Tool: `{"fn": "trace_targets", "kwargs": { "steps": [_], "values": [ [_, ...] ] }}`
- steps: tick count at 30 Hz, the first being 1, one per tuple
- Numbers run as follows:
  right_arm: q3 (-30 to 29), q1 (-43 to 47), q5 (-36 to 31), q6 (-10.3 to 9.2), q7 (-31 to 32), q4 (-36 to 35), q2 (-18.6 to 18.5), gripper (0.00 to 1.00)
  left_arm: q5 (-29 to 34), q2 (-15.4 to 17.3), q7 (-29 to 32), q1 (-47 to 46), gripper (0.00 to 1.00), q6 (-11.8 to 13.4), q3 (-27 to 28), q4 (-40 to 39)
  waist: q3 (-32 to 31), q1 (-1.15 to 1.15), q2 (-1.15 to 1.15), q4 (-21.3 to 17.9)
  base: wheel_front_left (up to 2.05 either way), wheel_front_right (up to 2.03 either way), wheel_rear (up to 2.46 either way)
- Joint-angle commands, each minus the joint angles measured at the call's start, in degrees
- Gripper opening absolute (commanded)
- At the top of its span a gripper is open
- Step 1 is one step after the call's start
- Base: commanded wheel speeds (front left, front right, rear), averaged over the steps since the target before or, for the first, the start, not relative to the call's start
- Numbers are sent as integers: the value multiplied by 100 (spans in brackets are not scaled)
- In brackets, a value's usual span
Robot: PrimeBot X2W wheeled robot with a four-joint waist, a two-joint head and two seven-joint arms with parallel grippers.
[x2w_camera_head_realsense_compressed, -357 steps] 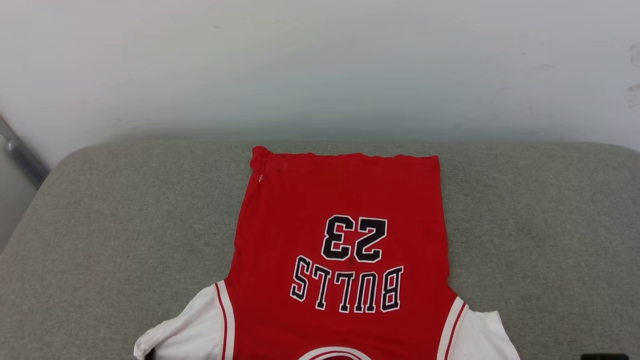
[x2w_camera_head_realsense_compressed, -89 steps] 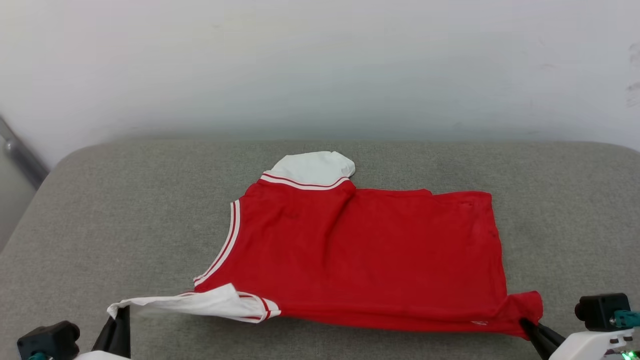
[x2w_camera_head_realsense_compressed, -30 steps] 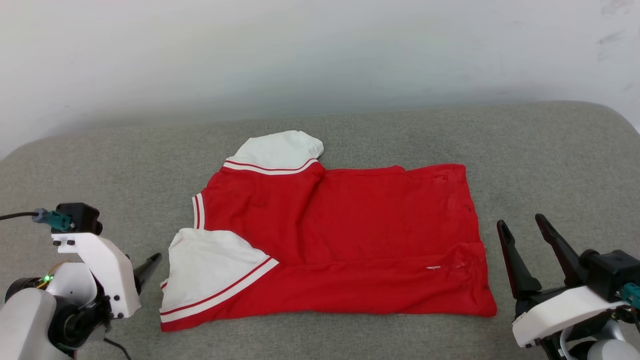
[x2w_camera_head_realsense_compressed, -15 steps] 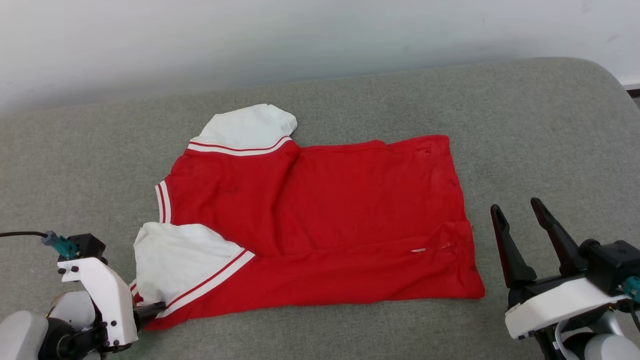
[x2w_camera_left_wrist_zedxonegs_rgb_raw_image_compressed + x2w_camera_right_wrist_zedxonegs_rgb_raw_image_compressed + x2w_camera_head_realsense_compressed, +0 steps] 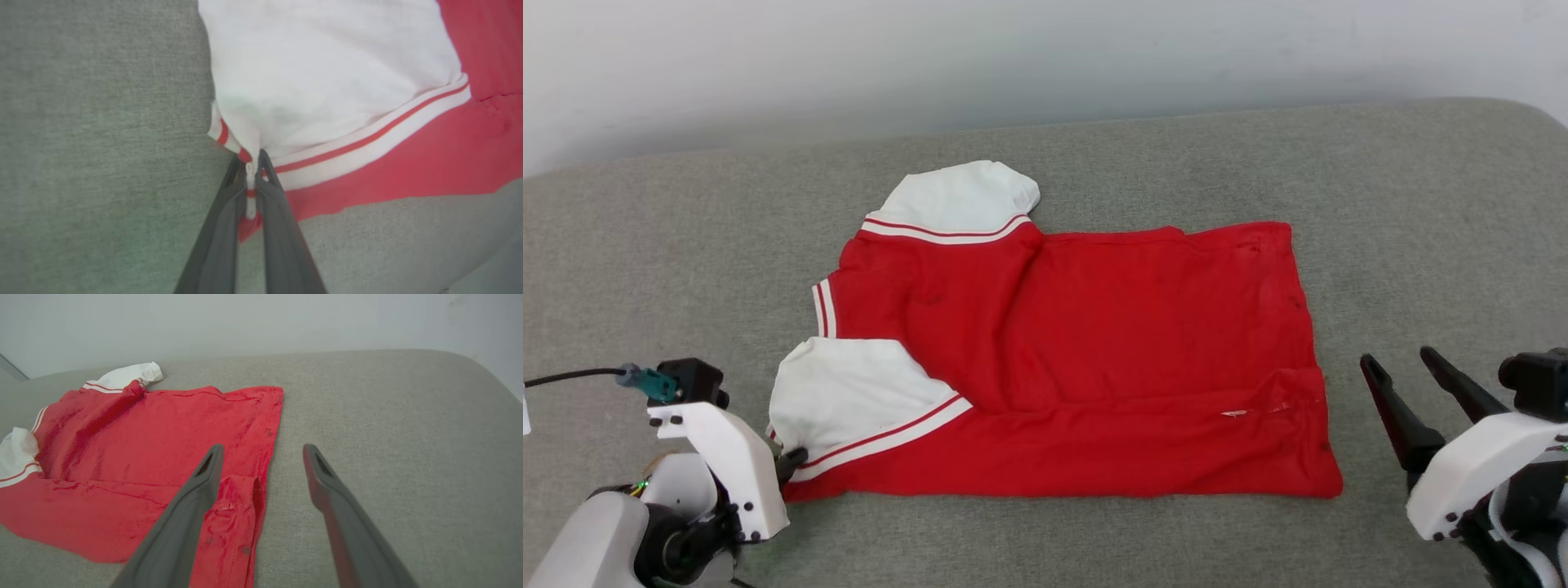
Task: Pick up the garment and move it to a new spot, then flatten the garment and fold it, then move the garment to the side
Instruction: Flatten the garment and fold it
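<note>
A: Nearest edge: what is noted at the left gripper [image 5: 792,459]?
B: It is seen pinched shut on the striped trim of the near white sleeve [image 5: 849,392], at the garment [image 5: 1111,351]'s left corner.
A: And the right gripper [image 5: 1398,359]?
B: Spread wide, nothing gripped, just beside the red hem, not touching.
A: Farther out?
B: The garment is laid flat on the grey cushion [image 5: 1421,204]; a second sleeve [image 5: 960,196] is seen at its far edge.
</note>
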Motion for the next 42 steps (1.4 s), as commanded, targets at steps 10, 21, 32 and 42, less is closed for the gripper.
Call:
{"fn": "trace_targets", "kwargs": {
  "steps": [10, 21, 32, 42],
  "values": [
    [-345, -184, 663, -2, 3134, 249, -393, 100, 373, -134, -520, -323, 0, 78, -85, -747, 206, 0, 0, 557, 0, 0, 0],
    [9, -279, 772, 0, 3590, 969, 104, 0, 470, -224, -613, -260, 0, 161, -223, -1157, 422, 0, 0, 719, 0, 0, 0],
    [253, -512, 962, -1, 3221, 782, -281, 0, 471, -257, -873, -28, 0, 324, -97, -1133, -37, 0, 0, 629, 0, 0, 0],
    [441, -154, 1046, -1, 3188, 682, -309, 0, 431, -200, -948, 664, 0, 565, -40, -1376, -738, 0, 0, 632, 0, 0, 0]
  ]
}}
